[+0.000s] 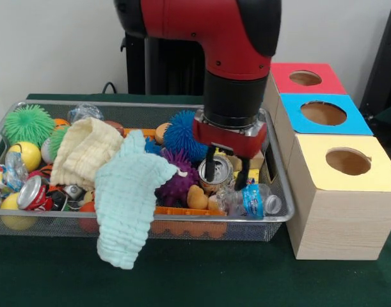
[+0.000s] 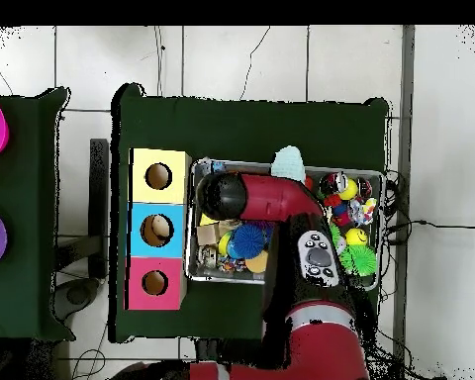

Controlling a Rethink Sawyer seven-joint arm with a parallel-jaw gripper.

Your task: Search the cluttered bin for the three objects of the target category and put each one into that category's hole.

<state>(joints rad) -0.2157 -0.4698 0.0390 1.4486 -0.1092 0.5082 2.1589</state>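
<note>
End effector (image 1: 224, 171) fingers spread apart, straddling a silver can (image 1: 215, 173) inside the bin (image 1: 279, 214).

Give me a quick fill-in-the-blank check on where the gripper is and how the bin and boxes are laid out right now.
1. The gripper hangs over a silver ____ in the bin.
2. The box nearest the front camera has a ____ top around its hole.
3. The pale green cloth droops over the bin's ____ rim in the front view.
4. The middle box has a ____ top.

Missing words: can; yellow; near; blue
</note>
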